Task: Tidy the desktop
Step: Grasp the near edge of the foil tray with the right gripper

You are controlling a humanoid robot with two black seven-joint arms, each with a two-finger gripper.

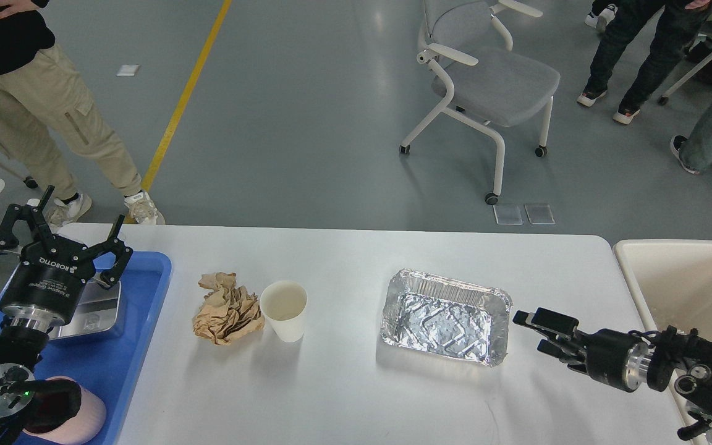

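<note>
— Head view first: where do the arms sit?

— Left arm rises from the lower left corner over the blue plastic tray (146, 321). Its black left gripper (78, 232) points up and away, fingers spread wide apart, holding nothing. Right arm reaches in low from the lower right, nearly level; the black right gripper (526, 330) points left, its fingers wide open and empty, tips just beside the right wall of the rectangular crinkled foil tray (445, 315).

— And the desktop?

— The large white desktop (356, 395) with rounded corners fills the lower half. The foil tray sits right of its centre. Left of centre stands a white paper cup (285, 312), upright, touching a crumpled brown paper wad (226, 309) on its left.

— Beyond the edges?

— The blue tray lies at the left edge, holding a shiny square metal dish (93, 312) and a pink round cup (84, 417). A cream-coloured bin (683, 278) stands off the right edge.
</note>
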